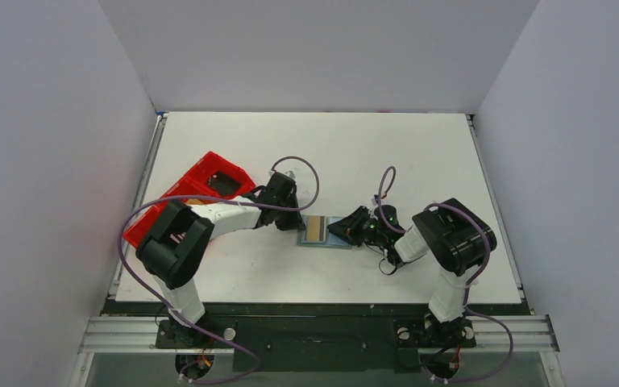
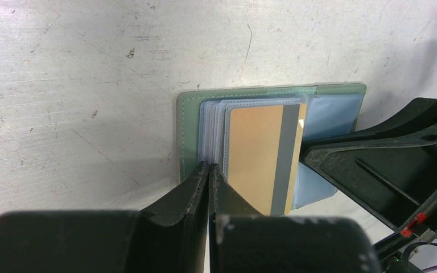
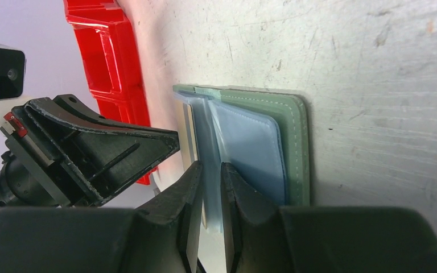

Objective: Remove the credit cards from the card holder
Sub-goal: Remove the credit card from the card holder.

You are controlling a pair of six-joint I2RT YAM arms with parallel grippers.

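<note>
The grey-green card holder [image 1: 340, 243] [image 2: 188, 131] [image 3: 296, 142] lies open on the white table. A tan-gold credit card [image 1: 316, 229] [image 2: 259, 159] with a grey stripe lies on top of its clear sleeves. Bluish leaves [image 2: 330, 116] [image 3: 250, 148] cover the other half. My left gripper [image 1: 297, 224] [image 2: 209, 166] is shut, its tips pressed against the near edge of the sleeves beside the tan card. My right gripper [image 1: 342, 230] [image 3: 210, 166] comes in from the opposite side. Its jaws stand a narrow gap apart, with a raised bluish leaf between them.
A long red plastic tray [image 1: 201, 189] [image 3: 108, 57] sits at the table's left edge, behind the left arm. Both grippers meet over the card holder, fingers nearly facing each other. White walls close in the table on three sides.
</note>
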